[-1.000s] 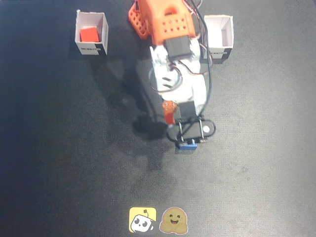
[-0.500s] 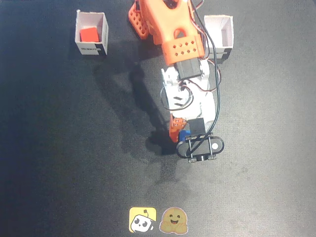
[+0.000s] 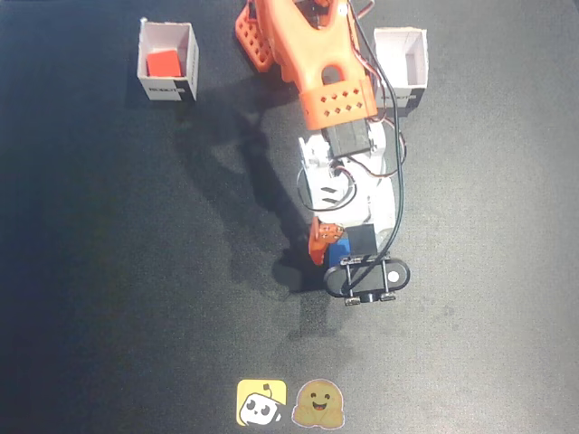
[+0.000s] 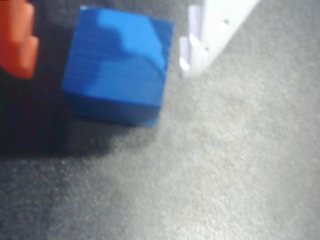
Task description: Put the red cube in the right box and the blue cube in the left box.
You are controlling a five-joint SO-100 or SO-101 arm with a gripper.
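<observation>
The two-finger gripper (image 3: 333, 249) hangs low over the middle of the dark matte table (image 3: 109, 271), its fingers spread to either side of the small bright-blue cube (image 4: 117, 65) and not pressing it. In the wrist view the orange finger (image 4: 16, 40) sits at the left edge, apart from the cube's left face across a dark gap, while the white finger (image 4: 200, 35) stands just beside the cube's right edge; whether that side touches is hard to tell through the blur. The cube rests on the table, slightly turned, its shadow falling to the left and front.

In the fixed view most of the blue cube is covered by the wrist: only a small blue patch shows between the orange finger and the black camera mount (image 3: 366, 276). The orange and white arm (image 3: 330, 90) runs up to its base at the top edge, where it is cut off.

The arm and its cables cover the left side of one small white open-top paper box (image 3: 409, 63) at the upper right; that box's inside looks bare. At the upper left stands the other white paper box (image 3: 167, 59), a tiny nub at its rim corner, with the small bright-red cube (image 3: 164, 62) inside. Two cartoon stickers (image 3: 288, 403) lie at the bottom edge.
</observation>
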